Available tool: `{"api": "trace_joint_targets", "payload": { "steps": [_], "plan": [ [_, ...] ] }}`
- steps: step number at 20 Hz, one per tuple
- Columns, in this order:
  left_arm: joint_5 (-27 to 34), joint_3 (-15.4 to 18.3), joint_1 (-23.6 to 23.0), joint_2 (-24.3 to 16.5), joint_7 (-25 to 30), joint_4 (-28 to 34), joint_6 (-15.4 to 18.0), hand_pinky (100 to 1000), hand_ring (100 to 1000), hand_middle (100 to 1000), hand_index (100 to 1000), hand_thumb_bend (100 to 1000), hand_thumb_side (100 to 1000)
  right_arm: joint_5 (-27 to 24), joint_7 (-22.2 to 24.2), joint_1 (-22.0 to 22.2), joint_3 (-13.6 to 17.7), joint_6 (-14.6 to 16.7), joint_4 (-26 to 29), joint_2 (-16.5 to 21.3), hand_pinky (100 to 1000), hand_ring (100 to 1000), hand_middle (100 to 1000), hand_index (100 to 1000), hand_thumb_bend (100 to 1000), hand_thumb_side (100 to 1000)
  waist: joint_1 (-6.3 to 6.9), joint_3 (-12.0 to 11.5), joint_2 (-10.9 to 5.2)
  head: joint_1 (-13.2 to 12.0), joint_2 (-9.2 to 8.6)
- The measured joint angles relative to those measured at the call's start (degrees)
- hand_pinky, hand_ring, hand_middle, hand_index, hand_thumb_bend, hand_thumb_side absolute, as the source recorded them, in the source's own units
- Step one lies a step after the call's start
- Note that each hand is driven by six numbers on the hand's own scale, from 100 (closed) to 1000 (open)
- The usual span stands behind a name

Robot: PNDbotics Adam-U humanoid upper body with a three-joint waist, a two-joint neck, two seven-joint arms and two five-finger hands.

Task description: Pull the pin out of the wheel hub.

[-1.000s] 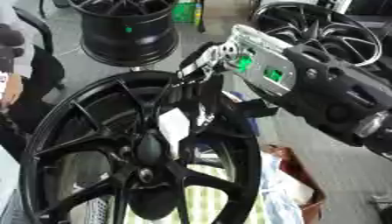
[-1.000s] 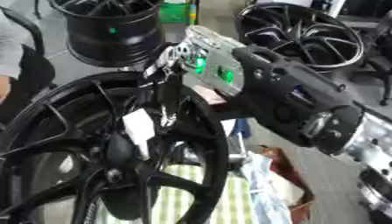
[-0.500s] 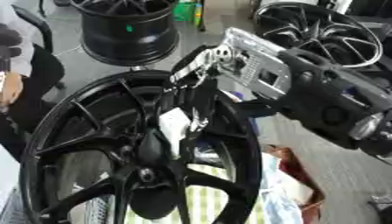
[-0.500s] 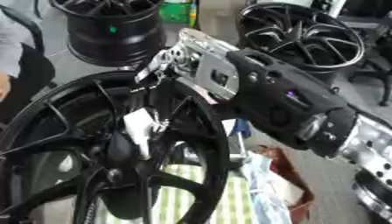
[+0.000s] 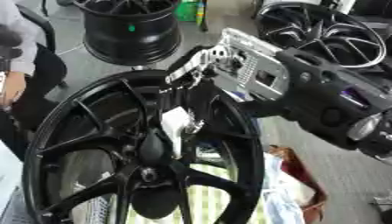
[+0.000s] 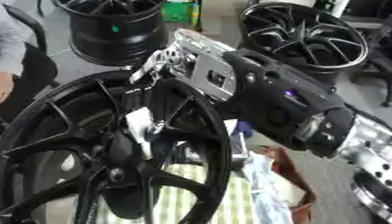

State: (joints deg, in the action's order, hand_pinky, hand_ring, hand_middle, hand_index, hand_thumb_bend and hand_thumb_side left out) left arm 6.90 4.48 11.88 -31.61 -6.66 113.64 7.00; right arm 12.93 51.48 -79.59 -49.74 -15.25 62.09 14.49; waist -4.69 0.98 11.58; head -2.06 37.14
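A large black spoked wheel [image 5: 92, 144] stands upright in the foreground, its hub [image 5: 149, 173] low in the left eye view. My right hand [image 5: 201, 72], silver and black, comes in from the right over the rim and reaches down between the spokes. A small white piece [image 5: 174, 127] shows just below the hand, above the hub; whether it is the pin I cannot make out. Black spokes and the back of the hand hide how the hand meets it. My left hand shows in neither view.
A black wheel barrel [image 5: 130, 30] stands behind at the upper left, and a spoked wheel [image 6: 306, 35] leans at the upper right. A person's sleeve and hand [image 5: 14, 83] are at the left edge. Cloth and a reddish-brown bag [image 5: 295, 179] lie to the wheel's right.
My right wrist has hardly turned; its green lights are no longer lit. The hand has sunk slightly toward the hub. The white piece has hardly moved.
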Motion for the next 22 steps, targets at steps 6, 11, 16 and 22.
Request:
{"api": "trace_joint_targets", "payload": {
  "steps": [6, 11, 16, 22],
  "plan": [
    [0.2, 0.0, 0.0, 0.5, 0.0, 0.0, 0.0, 821, 799, 702, 795, 216, 550, 0.0, 0.1, 0.6, 0.3, 1.0, -1.8, -0.6, 829, 845, 753, 800, 458, 100, -0.04, -0.3, 0.11, 0.0, -0.32],
    [0.2, 0.0, 0.0, 0.5, 0.0, 0.0, 0.0, 821, 800, 702, 795, 214, 552, 0.0, 0.0, 0.9, 0.9, 1.6, -2.3, -0.8, 806, 791, 615, 682, 381, 100, -0.04, -0.3, 0.15, 0.1, -0.47],
    [0.2, 0.2, -0.2, 1.0, 0.0, 0.0, -0.2, 822, 800, 702, 795, 211, 555, -0.4, -4.4, 1.0, 1.0, 0.8, -2.2, -1.2, 764, 696, 411, 500, 264, 100, -0.04, -0.3, 0.19, 0.1, -0.48],
    [0.2, 0.4, -0.4, 1.0, -0.1, 0.0, -0.4, 822, 801, 703, 795, 210, 557, -1.9, -15.0, 1.1, 1.0, -2.1, -1.0, -1.2, 719, 604, 245, 361, 180, 100, -0.05, -0.3, 0.19, 0.1, -0.48]
  ]
}}
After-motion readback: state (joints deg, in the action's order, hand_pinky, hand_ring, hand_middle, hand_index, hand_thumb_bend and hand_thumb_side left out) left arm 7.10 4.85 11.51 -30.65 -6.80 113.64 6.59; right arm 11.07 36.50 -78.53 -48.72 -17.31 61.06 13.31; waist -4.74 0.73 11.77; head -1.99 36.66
